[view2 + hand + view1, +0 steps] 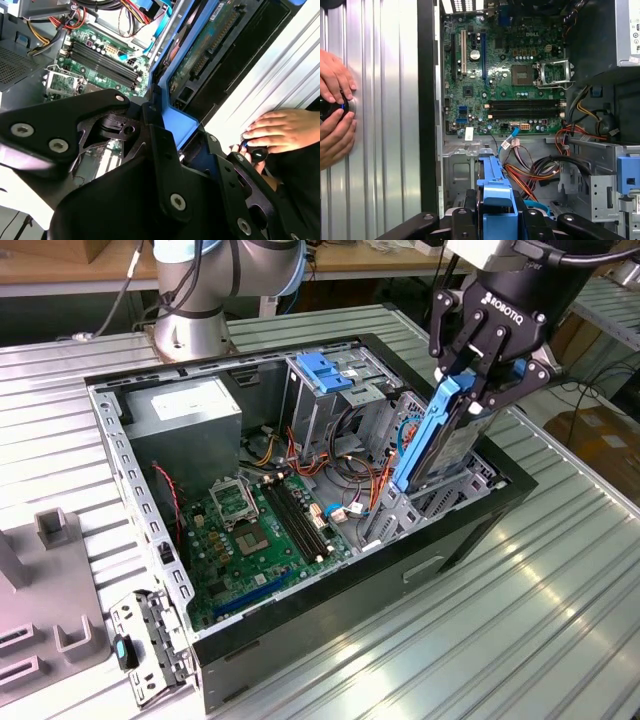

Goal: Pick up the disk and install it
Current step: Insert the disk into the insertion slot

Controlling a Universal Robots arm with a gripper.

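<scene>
The disk [447, 440], dark grey with bright blue rails, on edge in the pinch of the gripper [478, 390]

Exterior view: high, oblique, over the computer case [300, 640]. Both wrist views: close behind gripper [497, 220] [177, 125], apparently looking down, sharing motherboard [505, 75] [100, 55].

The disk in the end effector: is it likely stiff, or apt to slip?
Probably stiff: the disk hangs straight from the end effector. Gripped at its top end on smooth blue plastic, it might pivot or slip.
</scene>
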